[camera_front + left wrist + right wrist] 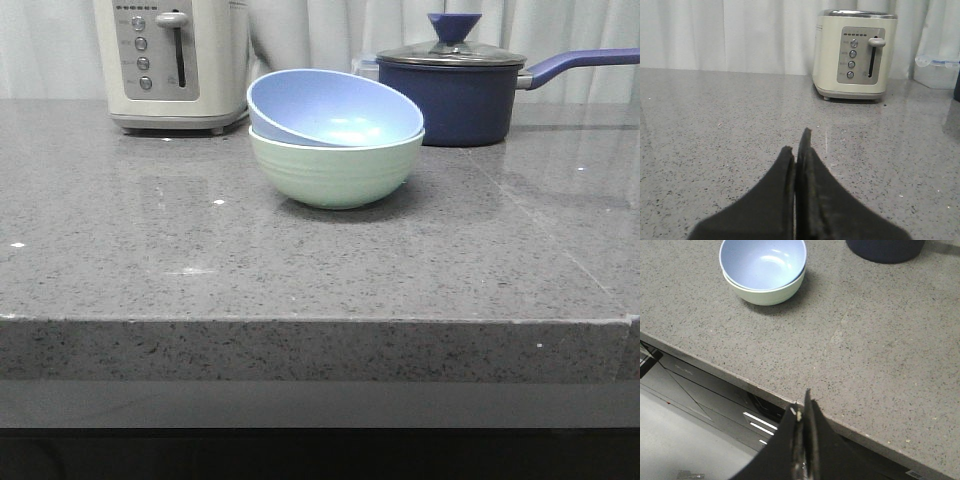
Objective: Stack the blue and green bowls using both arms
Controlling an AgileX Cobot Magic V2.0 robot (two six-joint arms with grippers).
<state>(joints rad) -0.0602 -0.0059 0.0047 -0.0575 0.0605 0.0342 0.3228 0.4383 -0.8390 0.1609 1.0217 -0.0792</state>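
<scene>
Stack looks done: blue bowl (pixel 330 108) sits tilted inside green bowl (pixel 337 170), frame centre. Left tool (pixel 799 150) and right tool (pixel 802 407) pressed together, empty. Next: maybe level it.

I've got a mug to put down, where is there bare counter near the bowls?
The wide front strip of the counter, between its front edge and the green bowl, is bare. So is the left side in front of the toaster. The back is crowded: toaster, blue bowl nested tilted in the green one, and saucepan.
</scene>
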